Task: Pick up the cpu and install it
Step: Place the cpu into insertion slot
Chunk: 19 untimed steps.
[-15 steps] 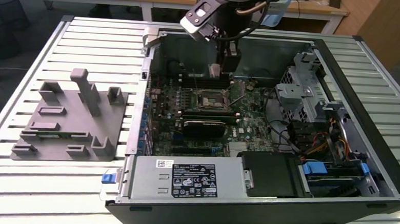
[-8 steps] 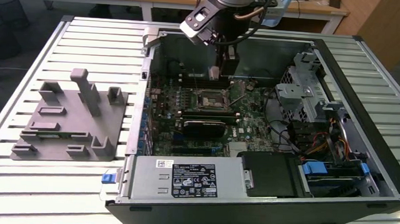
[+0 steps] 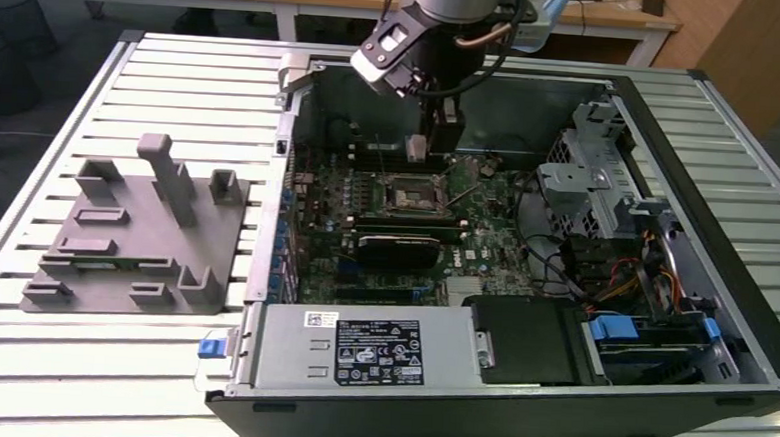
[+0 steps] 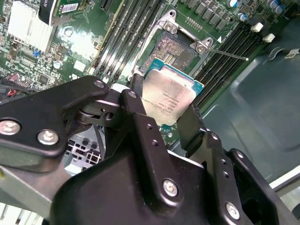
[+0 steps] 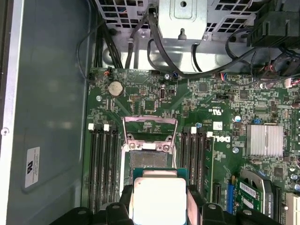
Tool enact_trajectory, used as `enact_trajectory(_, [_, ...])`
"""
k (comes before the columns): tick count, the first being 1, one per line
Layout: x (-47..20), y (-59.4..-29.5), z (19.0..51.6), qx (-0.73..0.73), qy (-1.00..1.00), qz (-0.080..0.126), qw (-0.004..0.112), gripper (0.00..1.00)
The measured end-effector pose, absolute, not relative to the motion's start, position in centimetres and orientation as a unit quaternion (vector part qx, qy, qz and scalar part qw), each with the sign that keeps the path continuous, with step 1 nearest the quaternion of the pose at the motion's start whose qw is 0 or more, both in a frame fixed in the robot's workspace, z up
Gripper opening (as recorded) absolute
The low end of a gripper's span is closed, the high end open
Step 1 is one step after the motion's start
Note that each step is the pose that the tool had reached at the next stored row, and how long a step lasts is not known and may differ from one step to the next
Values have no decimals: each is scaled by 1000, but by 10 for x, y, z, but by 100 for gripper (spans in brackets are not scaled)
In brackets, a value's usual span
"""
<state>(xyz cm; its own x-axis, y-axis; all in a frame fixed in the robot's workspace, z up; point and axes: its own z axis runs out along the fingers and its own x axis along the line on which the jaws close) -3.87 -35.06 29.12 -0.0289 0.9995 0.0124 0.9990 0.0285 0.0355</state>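
Gripper (image 4: 164, 104) is clamped on the cpu (image 4: 171, 96). The fingers (image 4: 190, 124) press on two opposite edges of the chip, with its silver lid facing the wrist cameras. The first wrist view shows the same grasp: cpu (image 5: 159, 197) pinched between the black fingers (image 5: 194, 204).

Key relation: the chip hangs over the motherboard (image 5: 206, 103), not in the socket (image 5: 149, 159). It overlaps only the socket's near edge. The rest of the socket, with its pin field bare, lies past the chip, and the raised load plate (image 5: 150, 126) is beyond that, so the three lie in a line. The chip's edges look roughly parallel to the socket's edges. Memory slots (image 5: 101, 164) flank the socket on both sides.

In the exterior view, the gripper (image 3: 421, 145) is down inside the computer case (image 3: 760, 298), just on the far side of the socket (image 3: 411, 193). Judged unseated: cpu is still held well above the board, but I cannot tell the gap.
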Motion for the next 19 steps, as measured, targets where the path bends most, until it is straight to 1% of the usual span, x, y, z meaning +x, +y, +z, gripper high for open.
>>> enact_trajectory(19, [-39,-350,282,697,717,17,8,54])
